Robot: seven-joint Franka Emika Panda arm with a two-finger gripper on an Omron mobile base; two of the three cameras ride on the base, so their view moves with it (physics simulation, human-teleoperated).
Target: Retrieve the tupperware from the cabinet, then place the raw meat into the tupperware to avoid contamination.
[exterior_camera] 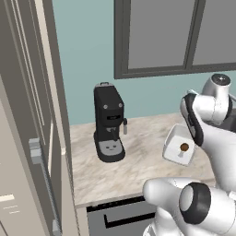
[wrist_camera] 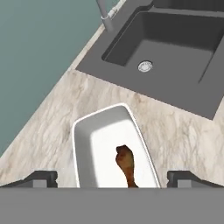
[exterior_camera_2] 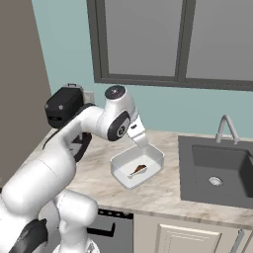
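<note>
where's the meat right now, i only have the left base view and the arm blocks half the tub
Observer: The raw meat lies inside the tupperware, on its floor.
Operator: is the gripper holding anything
Observer: No. In the hand view the gripper is open above the tub, one fingertip on each side of it, with nothing between them.
Operator: whats right of the tub, cant see past the arm
Observer: A dark sink is set into the counter there, with a faucet behind it. The tub stands on the counter apart from the sink.
</note>
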